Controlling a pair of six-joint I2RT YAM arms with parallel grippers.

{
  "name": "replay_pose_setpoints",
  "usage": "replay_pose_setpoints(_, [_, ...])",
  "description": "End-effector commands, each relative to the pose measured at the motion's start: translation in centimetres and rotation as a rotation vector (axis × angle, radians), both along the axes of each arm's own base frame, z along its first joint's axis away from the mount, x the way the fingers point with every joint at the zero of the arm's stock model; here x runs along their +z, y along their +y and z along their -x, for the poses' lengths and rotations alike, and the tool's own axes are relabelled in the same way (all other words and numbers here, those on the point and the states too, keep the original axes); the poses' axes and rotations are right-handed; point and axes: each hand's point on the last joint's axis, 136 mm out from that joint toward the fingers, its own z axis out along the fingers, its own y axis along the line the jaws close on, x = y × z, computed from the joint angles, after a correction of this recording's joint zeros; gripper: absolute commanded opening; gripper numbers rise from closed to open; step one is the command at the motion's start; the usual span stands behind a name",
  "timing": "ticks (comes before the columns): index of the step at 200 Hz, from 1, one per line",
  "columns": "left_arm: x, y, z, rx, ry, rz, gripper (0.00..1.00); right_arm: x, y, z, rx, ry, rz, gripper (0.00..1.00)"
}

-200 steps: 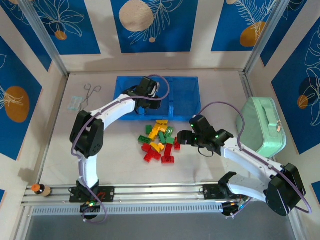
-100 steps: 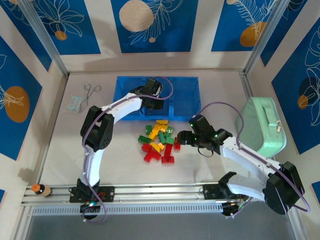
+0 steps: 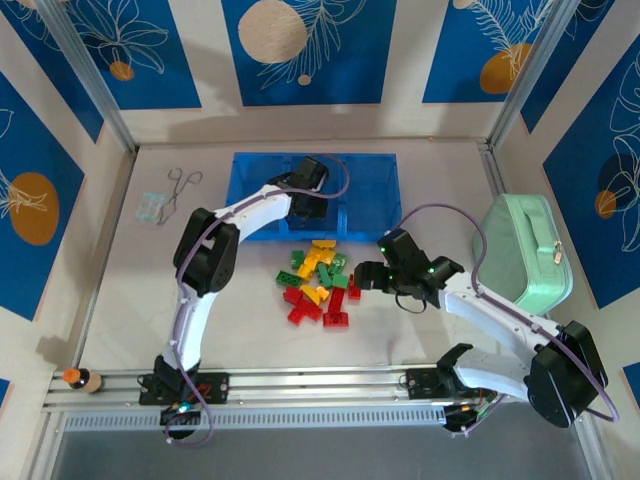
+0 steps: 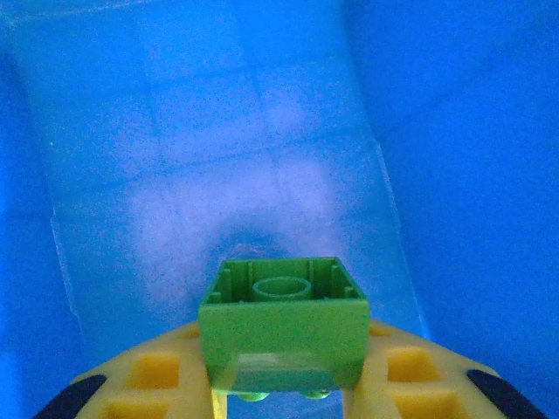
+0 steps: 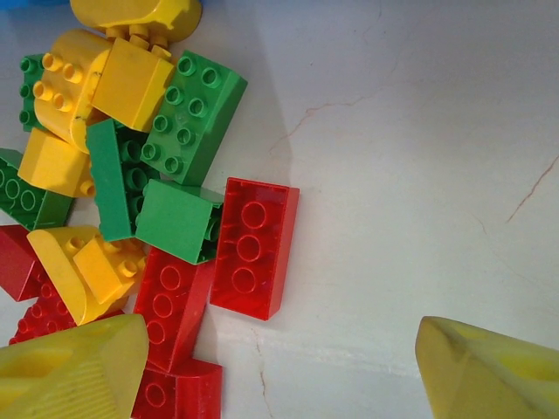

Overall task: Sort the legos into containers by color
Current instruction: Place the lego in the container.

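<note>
The legos (image 3: pixel 320 282) lie in a loose heap of red, green and yellow bricks on the white table, just in front of the blue tray of containers (image 3: pixel 368 185). My left gripper (image 3: pixel 306 190) hangs over the tray's middle part. In the left wrist view it (image 4: pixel 284 388) is shut on a green brick (image 4: pixel 284 319), hollow side up, above the blue tray floor (image 4: pixel 218 175). My right gripper (image 3: pixel 364 277) hovers at the heap's right edge. It (image 5: pixel 279 375) stands open, with bare table between its fingers and a red brick (image 5: pixel 253 247) just ahead.
A mint-green zippered case (image 3: pixel 527 250) lies at the right wall. Metal forceps (image 3: pixel 181 184) and a small clear bag (image 3: pixel 152 207) lie at the far left. A small bottle (image 3: pixel 80 380) sits on the front rail. Framed walls enclose the table.
My left arm has swung its elbow rightward and carried the green brick a little further right over the tray. The right arm has not moved.
</note>
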Motion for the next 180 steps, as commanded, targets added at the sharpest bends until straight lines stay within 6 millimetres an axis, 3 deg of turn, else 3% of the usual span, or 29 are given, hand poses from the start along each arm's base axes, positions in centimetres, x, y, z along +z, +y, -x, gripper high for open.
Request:
replay_pose_setpoints(1, [-0.5,0.1,-0.4,0.034,0.001,-0.025,0.26,0.3,0.4,0.2,0.015,0.014,-0.018,0.81])
replay_pose_setpoints(69, [-1.4,-0.1,-0.7,0.048,0.022,-0.023,0.28,0.2,0.2,0.4,0.009,0.018,-0.021,0.81])
replay_pose_setpoints(82, [-1.3,-0.1,-0.7,0.051,0.023,-0.018,0.35,0.2,0.3,0.5,0.011,0.018,-0.024,0.81])
replay_pose_setpoints(103, [-0.5,-0.3,-0.6,0.048,0.019,-0.006,0.58,0.4,0.3,0.5,0.01,0.016,-0.026,0.81])
replay_pose_setpoints(130, [2.8,-0.8,-0.6,0.037,-0.022,0.038,0.68,0.5,0.3,0.4,0.01,0.012,-0.027,0.81])
replay_pose_setpoints(180, [12.9,-0.5,0.8,0.003,-0.179,0.115,0.67,0.7,0.3,0.3,0.014,0.01,-0.01,0.81])
